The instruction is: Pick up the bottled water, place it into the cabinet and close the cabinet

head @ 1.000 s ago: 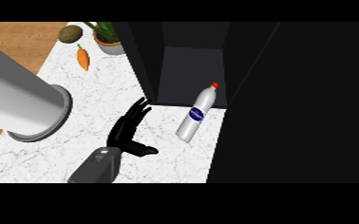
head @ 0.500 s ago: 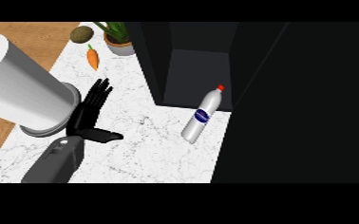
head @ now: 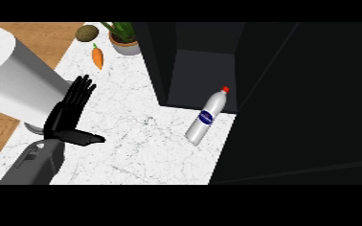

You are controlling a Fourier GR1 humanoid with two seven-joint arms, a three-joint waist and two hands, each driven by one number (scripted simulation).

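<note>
The bottled water [head: 206,118] is a clear bottle with a red cap and a blue label. It lies tilted on the marble counter [head: 141,143], its cap end pointing into the dark cabinet [head: 201,76] opening. My left hand [head: 68,112] hangs open at the left, fingers straight and thumb out, well apart from the bottle. A broad dark panel [head: 297,105], seemingly the cabinet door, fills the right side. My right hand does not show.
A large grey cylinder [head: 25,84] stands at the left edge, right beside my left hand. A carrot [head: 97,57], a brownish round fruit [head: 87,32] and a potted plant [head: 124,40] sit at the back of the counter.
My left hand has drifted left and away from the bottle toward the grey cylinder. The view has shifted so the cabinet and bottle appear further right. The bottle has not moved on the counter.
</note>
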